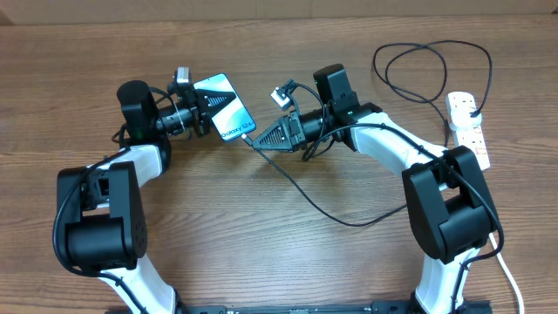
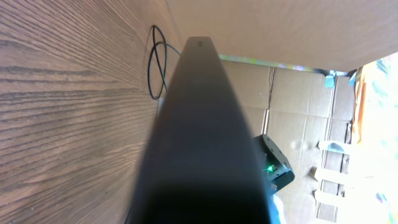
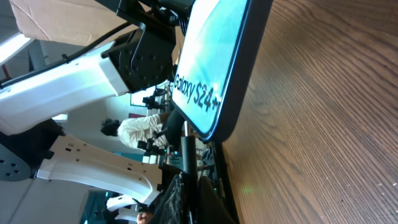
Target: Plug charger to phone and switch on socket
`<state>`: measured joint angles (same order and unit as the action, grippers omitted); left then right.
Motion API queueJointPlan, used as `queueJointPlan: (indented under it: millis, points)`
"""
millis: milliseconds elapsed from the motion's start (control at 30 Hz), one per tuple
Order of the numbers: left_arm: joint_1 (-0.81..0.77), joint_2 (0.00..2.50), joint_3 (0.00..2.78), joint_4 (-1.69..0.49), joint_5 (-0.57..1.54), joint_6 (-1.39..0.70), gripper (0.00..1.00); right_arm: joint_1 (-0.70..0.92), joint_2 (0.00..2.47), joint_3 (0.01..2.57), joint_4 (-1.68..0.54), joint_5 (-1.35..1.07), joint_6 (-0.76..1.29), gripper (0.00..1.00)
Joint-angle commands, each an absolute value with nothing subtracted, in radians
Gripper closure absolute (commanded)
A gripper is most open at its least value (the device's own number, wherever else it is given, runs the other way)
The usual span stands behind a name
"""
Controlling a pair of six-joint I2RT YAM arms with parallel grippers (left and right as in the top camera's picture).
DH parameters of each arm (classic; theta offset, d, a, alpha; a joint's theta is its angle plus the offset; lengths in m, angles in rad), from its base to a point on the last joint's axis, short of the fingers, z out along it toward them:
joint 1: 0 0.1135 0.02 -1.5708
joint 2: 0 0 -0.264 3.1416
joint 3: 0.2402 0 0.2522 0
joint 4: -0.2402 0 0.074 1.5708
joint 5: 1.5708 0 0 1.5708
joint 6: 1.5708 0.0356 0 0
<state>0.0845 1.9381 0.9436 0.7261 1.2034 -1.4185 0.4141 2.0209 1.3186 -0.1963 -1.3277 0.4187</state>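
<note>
My left gripper (image 1: 207,110) is shut on the phone (image 1: 225,105) and holds it tilted above the table, its blue screen facing up. In the left wrist view the phone's dark side edge fills the middle and hides the fingers. My right gripper (image 1: 255,138) is shut on the charger's connector end, right at the phone's lower end. In the right wrist view the thin black connector (image 3: 185,155) reaches up to the lettered end of the phone (image 3: 217,62); whether it is seated I cannot tell. The charger cable (image 1: 349,222) trails right to the white socket (image 1: 471,139).
The charger cable makes a loose loop (image 1: 418,74) at the back right, near the socket. A white plug (image 1: 472,111) sits in the socket's far end. The thick white cord (image 1: 510,279) runs off the front right. Cardboard boxes (image 2: 298,106) stand beyond the table.
</note>
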Motion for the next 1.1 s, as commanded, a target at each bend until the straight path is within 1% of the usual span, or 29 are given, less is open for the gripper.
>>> queueJointPlan:
  millis: [0, 667, 900, 933, 967, 1033, 1067]
  points:
    - [0.062, 1.943, 0.971, 0.735, 1.23, -1.411, 0.95, 0.41, 2.026, 1.328, -0.179, -1.305, 0.45, 0.96]
    - [0.063, 1.943, 0.971, 0.739, 1.165, -1.415, 0.96, 0.41, 2.026, 1.328, -0.181, -1.276, 0.474, 0.96]
    - [0.13, 1.943, 0.971, 0.737, 1.163, -1.341, 0.96, 0.41, 2.013, 1.328, -0.203, -1.115, 0.422, 0.96]
    - [0.153, 1.943, 0.971, 0.737, 1.17, -1.342, 0.96, 0.415, 2.001, 1.328, -0.222, -1.068, 0.39, 0.94]
    - [0.17, 1.943, 0.971, 0.736, 1.174, -1.343, 0.96, 0.42, 1.985, 1.328, -0.244, -1.017, 0.361, 0.89]
    - [0.209, 1.943, 0.971, 0.728, 1.183, -1.343, 0.96, 0.44, 1.945, 1.329, -0.295, -0.884, 0.279, 0.73]
    - [0.229, 1.943, 0.971, 0.71, 1.185, -1.342, 0.96, 0.458, 1.92, 1.329, -0.322, -0.794, 0.227, 0.59]
